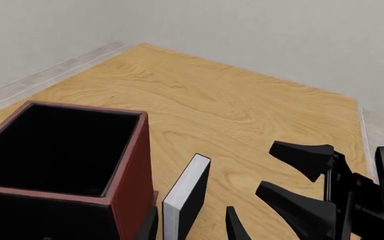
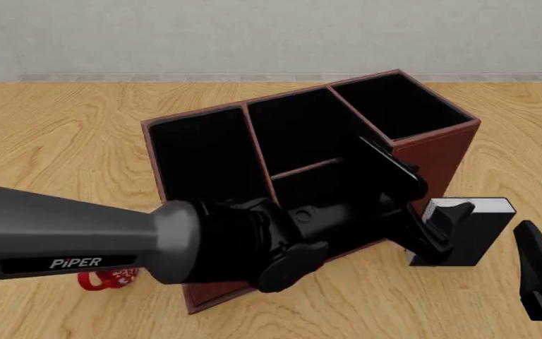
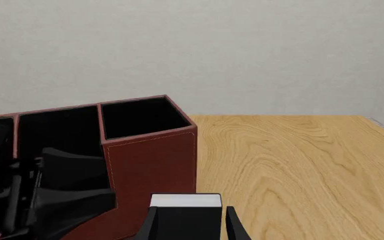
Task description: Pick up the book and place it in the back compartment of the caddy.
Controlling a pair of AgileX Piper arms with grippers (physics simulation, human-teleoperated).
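The black book (image 2: 473,236) with a white page edge stands upright on the table just right of the reddish-brown caddy (image 2: 440,152). My left gripper (image 2: 423,206) reaches across the caddy's front and is open, one finger on each side of the book (image 1: 186,197) with a gap showing. My right gripper (image 2: 540,277) is open and empty, a little short of the book (image 3: 186,216), pointing at it. The shallow middle slot (image 2: 295,182) below the thin cross divider is partly covered by my left arm.
The tall square end compartment (image 2: 398,106) stands next to the book; the wide end section (image 2: 200,155) is at the left. A red mug (image 2: 101,280) peeks out under my left arm. The right gripper (image 1: 269,168) shows close by in the left wrist view.
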